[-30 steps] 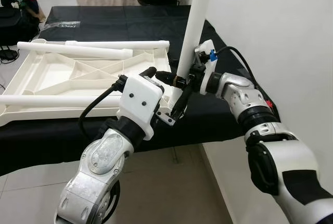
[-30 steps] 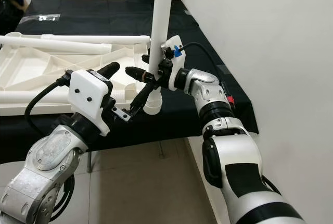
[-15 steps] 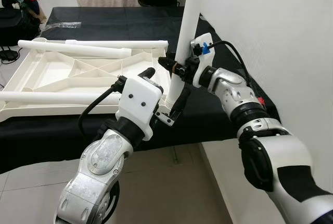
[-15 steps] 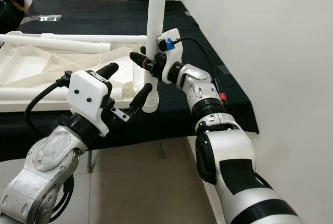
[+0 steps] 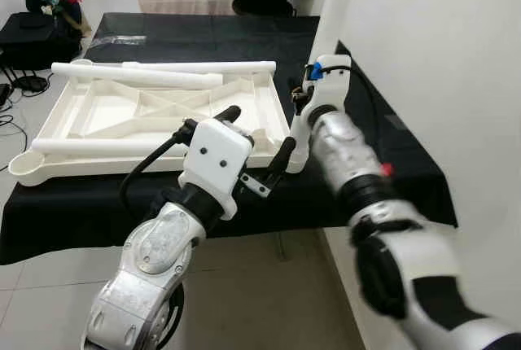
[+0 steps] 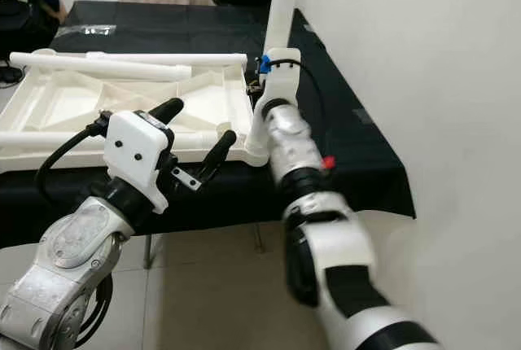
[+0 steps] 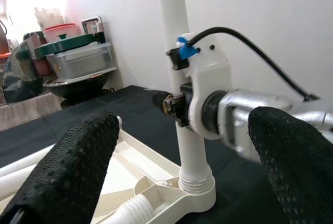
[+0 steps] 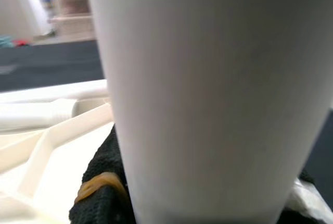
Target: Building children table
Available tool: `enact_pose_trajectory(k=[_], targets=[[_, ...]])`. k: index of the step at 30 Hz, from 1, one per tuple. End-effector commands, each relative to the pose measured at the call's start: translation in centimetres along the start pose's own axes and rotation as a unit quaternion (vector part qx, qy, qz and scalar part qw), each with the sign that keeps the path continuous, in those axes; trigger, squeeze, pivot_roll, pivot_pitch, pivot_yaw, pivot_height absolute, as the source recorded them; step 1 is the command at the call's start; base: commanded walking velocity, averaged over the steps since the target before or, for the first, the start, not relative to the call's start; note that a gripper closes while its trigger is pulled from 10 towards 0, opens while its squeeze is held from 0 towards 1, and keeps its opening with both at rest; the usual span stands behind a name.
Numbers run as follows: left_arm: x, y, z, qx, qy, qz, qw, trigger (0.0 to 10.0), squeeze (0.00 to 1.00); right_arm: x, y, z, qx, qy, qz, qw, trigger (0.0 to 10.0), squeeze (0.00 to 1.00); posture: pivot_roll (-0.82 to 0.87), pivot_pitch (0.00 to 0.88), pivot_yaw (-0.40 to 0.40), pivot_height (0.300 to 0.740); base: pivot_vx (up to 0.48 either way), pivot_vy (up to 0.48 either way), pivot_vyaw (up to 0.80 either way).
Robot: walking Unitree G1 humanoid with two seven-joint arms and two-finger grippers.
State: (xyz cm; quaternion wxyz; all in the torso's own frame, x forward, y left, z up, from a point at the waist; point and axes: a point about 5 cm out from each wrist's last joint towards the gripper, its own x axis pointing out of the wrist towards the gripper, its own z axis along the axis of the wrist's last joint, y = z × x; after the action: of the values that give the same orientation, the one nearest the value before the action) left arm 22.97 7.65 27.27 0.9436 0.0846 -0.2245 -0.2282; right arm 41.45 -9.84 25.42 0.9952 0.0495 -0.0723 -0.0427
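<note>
The white plastic tabletop (image 5: 155,114) lies upside down on a black-covered table (image 5: 383,179). One white leg (image 6: 281,8) stands upright in the socket at its near right corner (image 7: 195,195). My right gripper (image 6: 259,81) is shut on this leg a little above the socket; its black finger (image 8: 104,193) presses against the tube. My left gripper (image 5: 256,134) hovers open just in front of that corner, one finger (image 7: 67,172) on each side of the socket, touching nothing. Loose white legs (image 5: 138,76) lie across the tabletop, another along its front (image 5: 106,145).
A white wall (image 5: 440,57) runs close along the right side of the table. A black bag with clothes (image 5: 41,28) sits on the floor at far left. Pots and containers (image 7: 78,62) stand behind the table. Tiled floor (image 5: 49,301) lies in front.
My right gripper has turned about the leg; the leg still stands in the socket. The camera has shifted. The left gripper stays open in place.
</note>
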Motion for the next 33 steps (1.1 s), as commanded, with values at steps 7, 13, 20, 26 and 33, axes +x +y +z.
enact_pose_trajectory(k=[7, 13, 20, 26, 33], targets=[[0.1, -0.4, 0.1, -0.002, 0.0, -0.005, 1.0, 10.0, 0.0, -0.6, 1.7, -1.0, -0.002, 0.019, 0.006, 1.0, 10.0, 0.0, 0.08, 0.134, -0.112, 0.74, 0.0, 0.0, 0.0], [0.1, -0.3, -0.1, -0.002, 0.003, -0.005, 1.0, 10.0, 0.0, -0.7, 3.1, 0.5, 0.005, -0.025, 0.073, 0.997, 10.0, 1.0, 0.07, 0.135, -0.111, 0.74, 0.0, 0.0, 0.0], [0.1, -0.3, -0.1, -0.001, 0.003, -0.005, 1.0, 10.0, 0.0, 0.2, 1.4, 3.0, -0.001, -0.043, 0.101, 0.994, 10.0, 0.0, 0.07, 0.134, -0.109, 0.74, 0.0, 0.0, 0.0], [0.1, -0.1, -0.1, 0.002, 0.003, -0.004, 1.0, 10.0, 0.0, 0.9, -0.6, 3.6, 0.027, 0.008, 0.288, 0.957, 10.0, 0.0, 0.07, 0.135, -0.104, 0.74, 0.0, 0.0, 0.0], [0.3, -0.1, 0.0, 0.003, 0.0, -0.008, 1.0, 10.0, 0.0, -0.7, -1.9, 2.6, 0.002, 0.034, 0.508, 0.861, 10.0, 0.0, 0.07, 0.133, -0.101, 0.74, 0.0, 0.0, 0.0]])
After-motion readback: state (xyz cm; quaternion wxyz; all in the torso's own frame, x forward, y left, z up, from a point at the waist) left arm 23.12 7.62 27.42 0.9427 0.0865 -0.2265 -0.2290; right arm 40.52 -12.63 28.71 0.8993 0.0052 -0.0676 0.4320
